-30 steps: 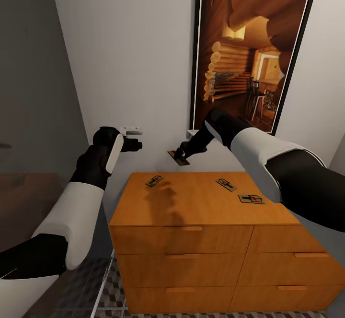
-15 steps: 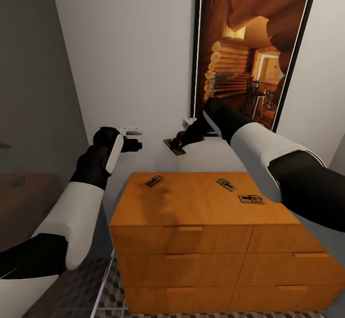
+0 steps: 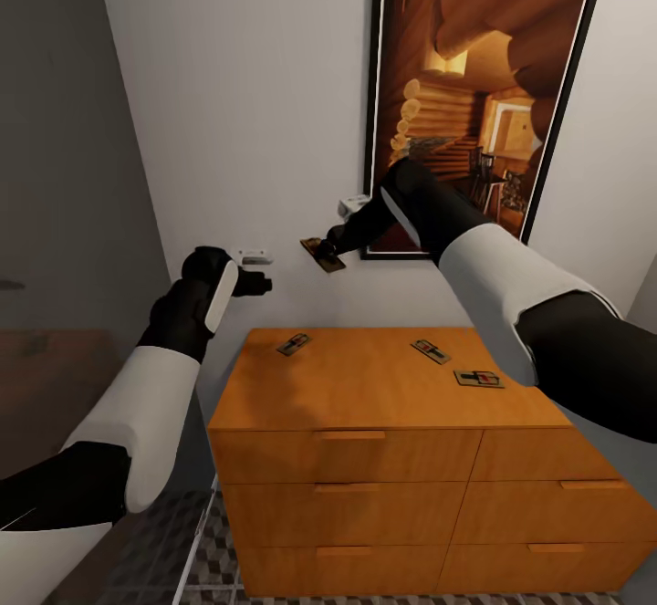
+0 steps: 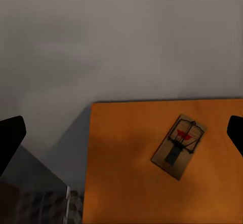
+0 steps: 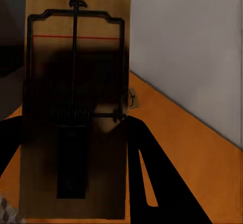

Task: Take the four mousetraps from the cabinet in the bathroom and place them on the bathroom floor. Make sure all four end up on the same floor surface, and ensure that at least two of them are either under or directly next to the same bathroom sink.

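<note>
The right gripper (image 3: 326, 250) is raised well above the cabinet (image 3: 383, 386), in front of the white wall near the lower left corner of a framed picture of a log interior (image 3: 474, 103). Its jaws are closed on one mousetrap (image 3: 321, 255), held in the air clear of the cabinet top; in the right wrist view this held trap (image 5: 76, 112) lies lengthwise between the dark fingers (image 5: 152, 178), its wire bar and spring plainly visible

Three more mousetraps lie flat on the cabinet top: one near the far left corner (image 3: 293, 344), one toward the far right (image 3: 430, 350), and one just nearer and further right (image 3: 478, 379). The last two are near each other but apart

The left gripper (image 3: 258, 283) hovers to the left of the cabinet, above its far left corner, with jaws apart and nothing between them. The left wrist view looks down on the far left trap (image 4: 178, 146) and the cabinet's orange top

The patterned bathroom floor (image 3: 214, 559) shows at the cabinet's near left foot
</note>
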{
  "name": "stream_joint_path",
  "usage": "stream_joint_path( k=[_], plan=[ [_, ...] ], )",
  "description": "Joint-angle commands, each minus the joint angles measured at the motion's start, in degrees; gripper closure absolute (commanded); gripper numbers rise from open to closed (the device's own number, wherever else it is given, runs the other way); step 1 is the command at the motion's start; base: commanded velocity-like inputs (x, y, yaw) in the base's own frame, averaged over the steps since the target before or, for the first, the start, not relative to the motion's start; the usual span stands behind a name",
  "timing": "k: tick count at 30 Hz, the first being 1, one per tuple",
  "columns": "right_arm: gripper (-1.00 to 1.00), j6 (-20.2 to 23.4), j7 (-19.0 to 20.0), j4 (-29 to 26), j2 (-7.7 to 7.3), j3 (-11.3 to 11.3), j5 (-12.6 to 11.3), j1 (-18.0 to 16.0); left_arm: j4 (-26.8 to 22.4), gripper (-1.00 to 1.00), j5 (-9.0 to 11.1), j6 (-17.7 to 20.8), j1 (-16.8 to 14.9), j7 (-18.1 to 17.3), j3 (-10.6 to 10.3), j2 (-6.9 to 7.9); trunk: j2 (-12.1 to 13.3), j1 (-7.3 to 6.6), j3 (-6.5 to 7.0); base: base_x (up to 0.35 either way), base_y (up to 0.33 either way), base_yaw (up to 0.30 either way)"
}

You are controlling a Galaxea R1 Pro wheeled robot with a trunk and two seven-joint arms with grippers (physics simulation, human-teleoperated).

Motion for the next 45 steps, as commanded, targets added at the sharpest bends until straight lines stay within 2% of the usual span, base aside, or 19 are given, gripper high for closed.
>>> stream_joint_path(
  k=[1,10,15,19,23,27,29,31,35,38,42,45],
  plan=[
    [1.0,0.2,0.3,-0.9,-0.05,0.3,0.4,0.0,0.1,-1.0,0.6,0.2,0.0,0.6,-0.1,0.01,0.0,0.0,-0.07,0.0,0.0,0.0],
    [1.0,0.2,-0.3,-7.5,-0.28,0.6,0.6,-0.1,0.6,-1.0,0.5,0.2,-0.1,0.6,-0.1,-0.03,0.0,0.0,-0.07,0.0,0.0,0.0],
    [1.0,0.2,-1.6,-11.5,-0.39,0.4,2.0,-0.1,2.3,-1.0,0.5,0.2,-0.1,0.6,-0.1,-0.06,0.0,0.0,-0.07,0.0,0.0,0.0],
    [1.0,0.2,-2.3,-17.2,-0.87,-0.3,3.0,-0.1,3.3,-1.0,0.5,0.2,-0.1,0.6,-0.1,-0.07,0.0,0.0,-0.07,0.0,0.0,0.0],
    [1.0,0.2,-2.6,-23.5,-2.37,-3.0,3.6,-0.1,3.8,-1.0,0.5,0.2,-0.1,0.6,-0.1,-0.03,0.0,0.0,-0.07,0.0,0.0,0.0],
    [1.0,0.2,-2.7,-29.2,-4.15,-7.5,5.6,0.0,4.0,-1.0,0.5,0.2,-0.1,0.7,0.0,-0.01,0.0,0.0,-0.07,0.0,0.0,0.0],
    [1.0,0.2,-2.8,-31.9,-4.84,-10.1,7.6,0.1,4.0,-1.0,0.5,0.2,-0.1,0.7,0.0,0.01,0.0,0.0,-0.07,0.0,0.0,0.0],
    [1.0,0.2,-3.1,-34.9,-5.19,-13.1,10.6,0.2,4.1,-1.0,0.5,0.2,-0.1,0.7,0.0,0.01,0.0,0.0,-0.07,0.0,0.0,0.0],
    [1.0,0.2,-4.4,-42.7,-5.18,-19.8,19.1,0.9,4.1,-1.0,0.5,0.2,-0.1,0.8,0.0,0.01,0.0,0.0,-0.07,0.0,0.0,0.0],
    [1.0,0.2,-5.0,-49.8,-4.16,-23.8,24.7,3.3,4.1,-1.0,0.5,0.2,-0.1,0.8,0.0,-0.01,0.0,0.0,-0.07,0.0,0.0,0.0],
    [1.0,0.2,-5.3,-57.3,-2.43,-26.8,29.7,7.1,4.1,-1.0,0.6,0.2,-0.1,0.8,0.1,-0.05,0.0,0.0,-0.07,0.0,0.0,0.0],
    [1.0,0.2,-5.5,-60.4,-1.7,-27.9,31.9,8.6,4.1,-1.0,0.6,0.2,-0.1,0.8,0.1,-0.07,0.0,0.0,-0.07,0.0,0.0,0.0]
  ],
)
